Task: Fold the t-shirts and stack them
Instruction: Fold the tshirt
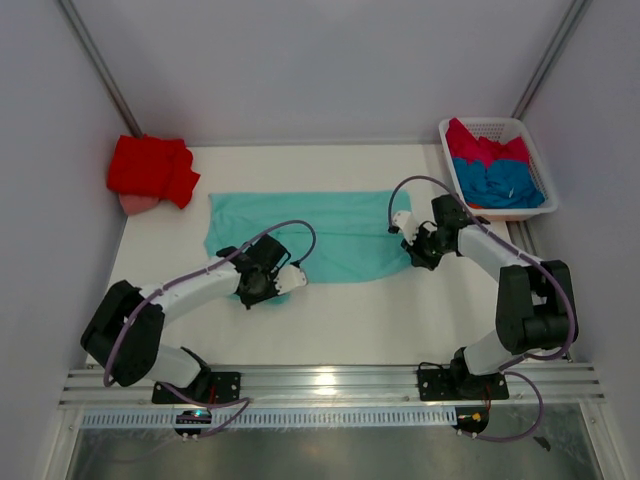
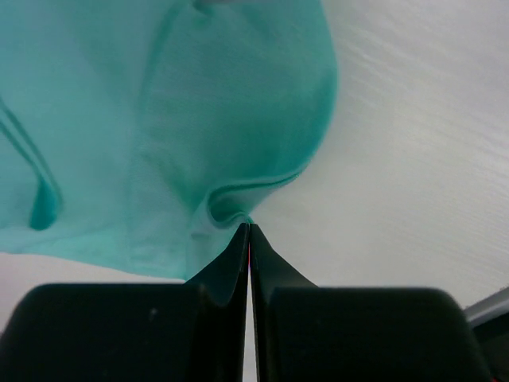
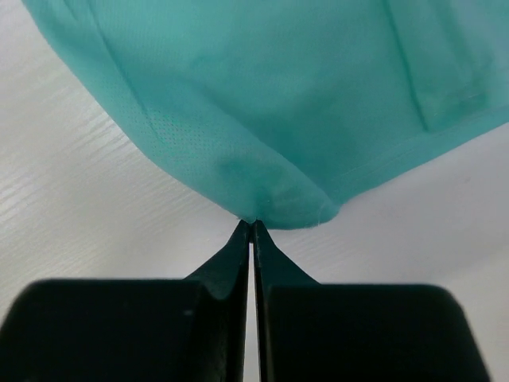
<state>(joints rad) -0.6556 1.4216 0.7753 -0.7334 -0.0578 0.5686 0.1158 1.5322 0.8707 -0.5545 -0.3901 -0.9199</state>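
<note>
Left, right jaws pinch mint-teal t-shirt (image 1: 340, 222) edge.

**Top external view:** fixed high above and behind the arm bases, facing down and forward. It stands far off and takes in the whole white table (image 1: 340, 325) and the full spread of the mint-teal cloth t-shirt (image 1: 330, 235).

**Left wrist view:** set just behind the left gripper (image 2: 248, 228), looking along its black fingers (image 2: 227, 267). It sits very close to the shirt's edge and the table surface.

**Right wrist view:** the same arrangement behind the right gripper (image 3: 253, 224), equally close.

**Overlap:** all three views share the teal shirt and the table. The two wrist views each cover a different part of the shirt's edge.
</note>
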